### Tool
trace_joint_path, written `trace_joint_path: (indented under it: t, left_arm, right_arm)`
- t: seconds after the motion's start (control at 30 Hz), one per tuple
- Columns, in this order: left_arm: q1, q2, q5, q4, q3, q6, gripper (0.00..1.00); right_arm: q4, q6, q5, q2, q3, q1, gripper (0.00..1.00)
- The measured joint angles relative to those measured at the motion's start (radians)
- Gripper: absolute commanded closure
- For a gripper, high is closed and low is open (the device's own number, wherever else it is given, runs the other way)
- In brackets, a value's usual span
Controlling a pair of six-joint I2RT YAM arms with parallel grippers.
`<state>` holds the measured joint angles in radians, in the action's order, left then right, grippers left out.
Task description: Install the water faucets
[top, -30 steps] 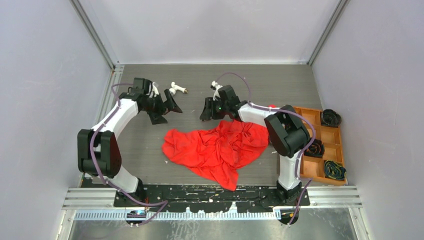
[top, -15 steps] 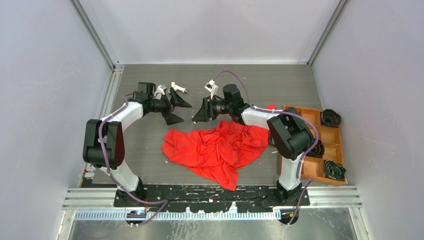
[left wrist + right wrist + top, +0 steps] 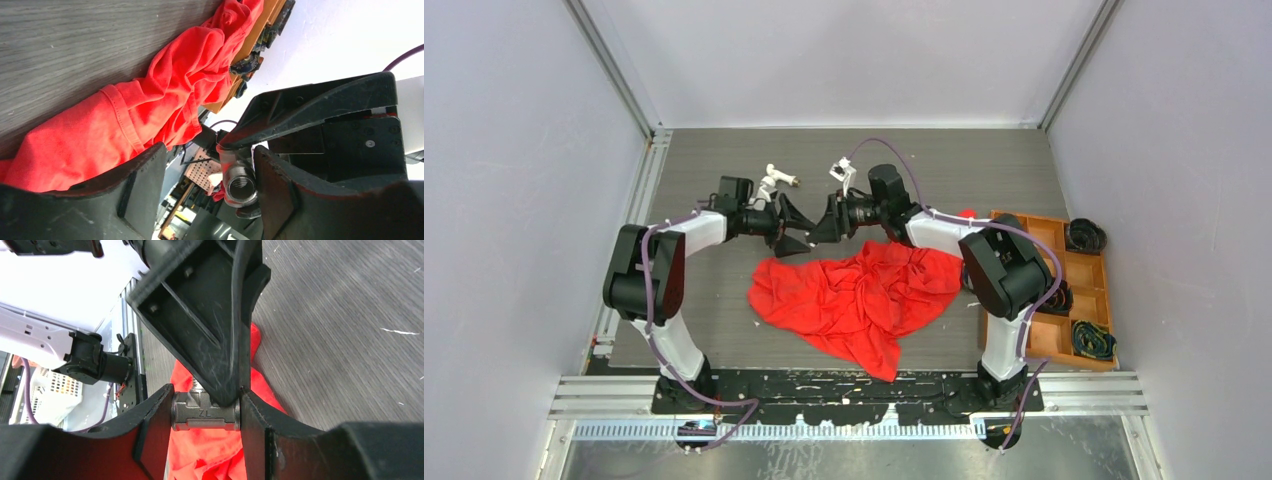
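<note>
Fitting [image 3: 205, 414]: a small grey metal tee stamped "ZL", with a threaded bore facing the left wrist camera.
- Judged rigid, dense for its size and smooth-skinned, so likely to twist in a light pinch.
- Best held across the flat ends of the run. This leaves the threaded mouth free.

Tap [image 3: 778, 178]: white plastic with a brassy tip.
- Judged light and stiff. The thread is the part to spare, so take it by the body, not the tip.
- The knob is small but can be made out in the overhead view.
- It lies on the desk [image 3: 984, 170] behind the left arm, well apart from the fitting.

Right pincer [image 3: 206, 405]: narrow, clamped end to end on the fitting and holding it in the air above the edge of the red cloth [image 3: 854, 290].

Left pincer [image 3: 210, 150]: about half wide, straddling the fitting.
- One finger sits just beside the fitting and the other stands clear.
- Not a grip yet, by my reading.

Risk: the fitting may rotate if both pincers bear on it off-axis.
</note>
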<state>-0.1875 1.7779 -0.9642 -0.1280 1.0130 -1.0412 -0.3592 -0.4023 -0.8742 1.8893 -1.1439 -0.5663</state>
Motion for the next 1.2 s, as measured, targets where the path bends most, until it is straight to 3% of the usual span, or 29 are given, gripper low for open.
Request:
trace_joint_path:
  t: [0.07, 0.27, 0.3, 0.4, 0.47, 0.63, 0.8, 0.9, 1.13, 1.17, 1.2]
  left_arm:
    - [-0.006, 0.005, -0.007, 0.028, -0.015, -0.029, 0.48]
    - [-0.014, 0.005, -0.025, 0.097, -0.016, -0.071, 0.49]
    - [-0.014, 0.005, -0.026, 0.102, -0.016, -0.078, 0.47]
    - [-0.014, 0.005, -0.028, 0.119, -0.017, -0.084, 0.17]
    - [-0.016, 0.005, -0.028, 0.124, -0.017, -0.086, 0.16]
    - [-0.016, 0.004, -0.024, 0.128, -0.025, -0.101, 0.4]
    - [-0.016, -0.014, -0.02, 0.119, -0.028, -0.1, 0.43]
    - [-0.016, -0.037, -0.02, 0.105, -0.028, -0.099, 0.52]
    - [-0.012, -0.054, 0.01, 0.064, -0.028, -0.073, 0.93]
    - [-0.011, -0.054, 0.01, 0.064, -0.028, -0.07, 0.99]
    - [-0.011, -0.054, 0.01, 0.064, -0.028, -0.068, 1.0]
  right_arm:
    - [0.002, 0.0, -0.001, 0.0, -0.007, -0.001, 0.55]
    - [0.008, 0.0, 0.001, 0.0, -0.017, -0.003, 0.55]
    - [0.009, 0.0, 0.001, 0.0, -0.019, -0.003, 0.55]
    - [0.011, 0.0, 0.003, 0.0, -0.025, -0.003, 0.55]
    - [0.011, 0.0, 0.004, 0.0, -0.027, -0.004, 0.55]
    - [0.018, 0.0, 0.007, 0.001, -0.028, -0.007, 0.55]
    - [0.033, 0.005, 0.012, 0.014, -0.031, -0.007, 0.55]
    - [0.043, 0.008, 0.017, 0.033, -0.045, -0.007, 0.55]
    - [0.048, 0.006, 0.01, 0.047, -0.074, -0.005, 0.54]
    - [0.048, 0.005, 0.009, 0.049, -0.074, -0.003, 0.51]
    - [0.05, 0.004, 0.008, 0.049, -0.074, -0.003, 0.4]
